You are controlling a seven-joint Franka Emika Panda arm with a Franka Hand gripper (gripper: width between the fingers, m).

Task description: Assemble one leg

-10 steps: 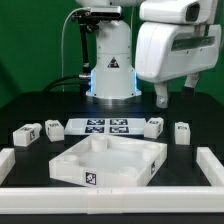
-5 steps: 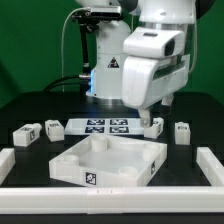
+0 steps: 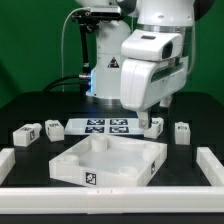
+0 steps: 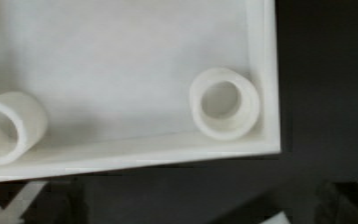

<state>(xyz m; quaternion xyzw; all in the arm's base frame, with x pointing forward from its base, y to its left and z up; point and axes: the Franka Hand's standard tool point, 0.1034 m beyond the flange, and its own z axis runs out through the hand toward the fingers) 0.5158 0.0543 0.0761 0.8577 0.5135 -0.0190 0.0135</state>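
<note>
Hovering low over the leg (image 3: 153, 126), which sits just beside the marker board (image 3: 105, 126) at its end on the exterior view's right. Gripper (image 4: 181, 200) spread wide, empty. Leg looks light, rigid, smooth plastic, probably slippery. Pinch across flat side faces, mid-height.

exterior frontal, wide; wrist close, down; share tabletop (image 3: 112, 152) (image 4: 123, 70)

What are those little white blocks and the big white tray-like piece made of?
The legs look like hard white plastic, matte, with crisp edges and black-and-white tags on them. The tabletop seems the same plastic: smooth, opaque, with round sockets formed in. Printed or moulded, I cannot tell.
</note>
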